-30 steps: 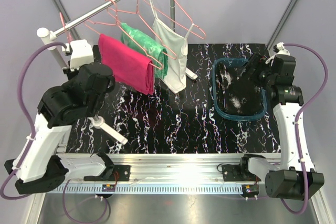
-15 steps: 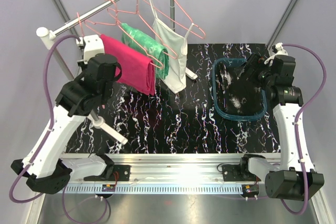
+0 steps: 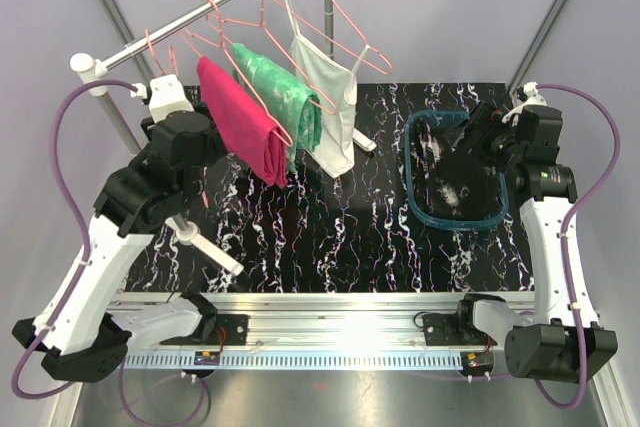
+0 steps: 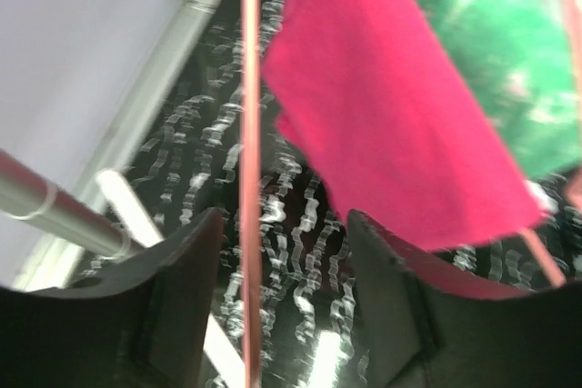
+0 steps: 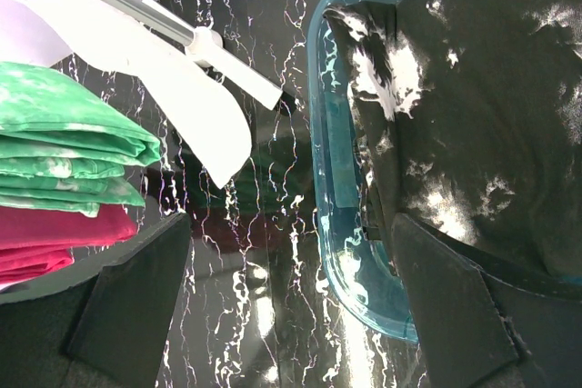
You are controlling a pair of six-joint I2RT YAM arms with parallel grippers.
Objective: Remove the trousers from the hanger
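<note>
While my left claw (image 4: 282,233) stood open astride a pink hanger wire (image 4: 249,134), closing there risked snagging wire instead of the magenta trousers (image 4: 382,115) just right.

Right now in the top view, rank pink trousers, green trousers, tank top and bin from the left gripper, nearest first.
From the left gripper, at the far left:
1. Pink trousers, hanging just to its right.
2. Green trousers, next along, behind the pink.
3. Tank top, hanging mid-table.
4. Bin, on the table's right side.
</note>
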